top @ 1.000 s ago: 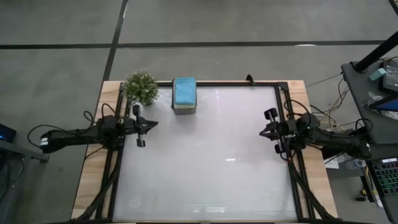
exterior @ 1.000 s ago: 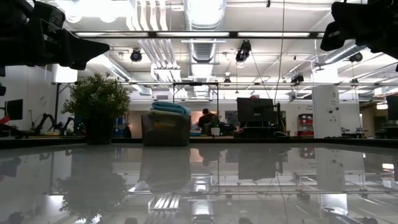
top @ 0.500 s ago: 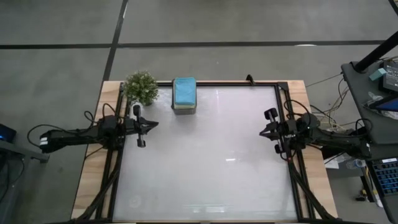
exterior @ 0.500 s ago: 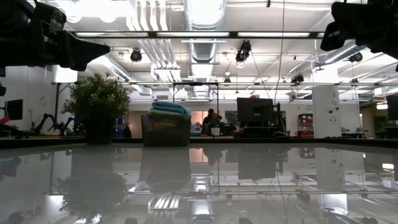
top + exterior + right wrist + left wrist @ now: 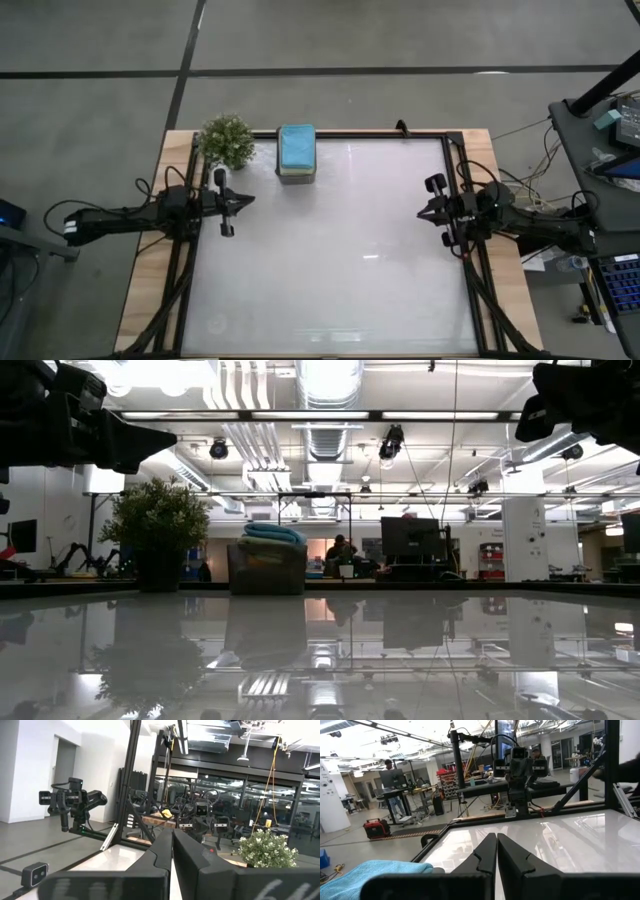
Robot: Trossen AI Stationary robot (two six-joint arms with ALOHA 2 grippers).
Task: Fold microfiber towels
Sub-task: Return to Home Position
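Light blue microfiber towels (image 5: 296,147) lie folded in a stack on top of a small dark grey box (image 5: 296,175) at the table's far edge; the low view shows the stack (image 5: 273,532) over the box, and the left wrist view shows the blue cloth (image 5: 370,875). My left gripper (image 5: 250,199) hovers shut at the table's left edge, pointing level toward the right. My right gripper (image 5: 421,212) hovers shut at the right edge, pointing left. Neither holds anything; their fingers show pressed together in the left wrist view (image 5: 497,837) and the right wrist view (image 5: 172,834).
A little green potted plant (image 5: 227,140) stands at the table's far left corner, beside the box. The white tabletop (image 5: 340,250) is framed by black rails. A desk with equipment (image 5: 610,130) stands off the table's right.
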